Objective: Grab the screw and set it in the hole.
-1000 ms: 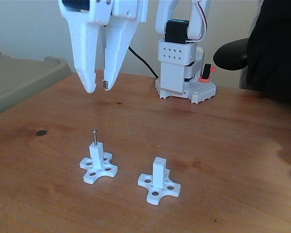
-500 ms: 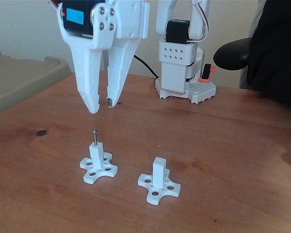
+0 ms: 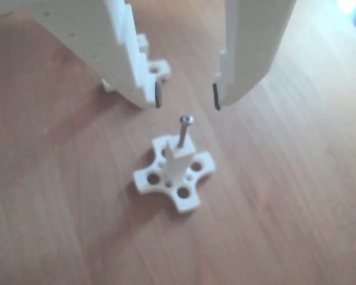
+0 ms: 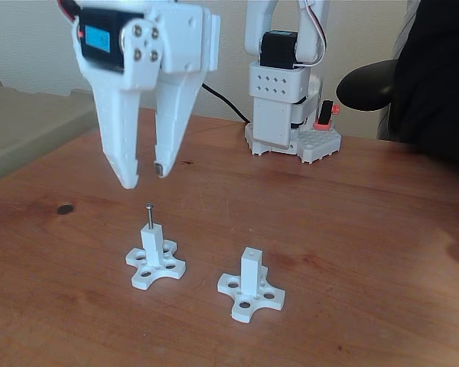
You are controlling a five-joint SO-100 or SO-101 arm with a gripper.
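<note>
The thin dark screw (image 4: 148, 215) stands upright in the top of the left white post (image 4: 154, 256) in the fixed view; its shank sticks out and its round head (image 3: 186, 120) shows in the other view above that post (image 3: 174, 172). A second white post (image 4: 251, 284) stands to the right, and the hole (image 4: 250, 250) in its top face has nothing in it. My gripper (image 4: 144, 177) hangs open just above the screw, nothing between its fingers. In the other view the gripper (image 3: 187, 98) straddles the air right over the screw head.
The arm's white base (image 4: 287, 115) stands at the back of the wooden table (image 4: 352, 229). A beige tray (image 4: 30, 130) lies at the left edge. A small dark spot (image 4: 64, 209) marks the table at left. A dark chair (image 4: 413, 76) is at the back right.
The open gripper has dropped lower and shifted left and toward the camera, ending just above the screw. The screw and both posts have not moved.
</note>
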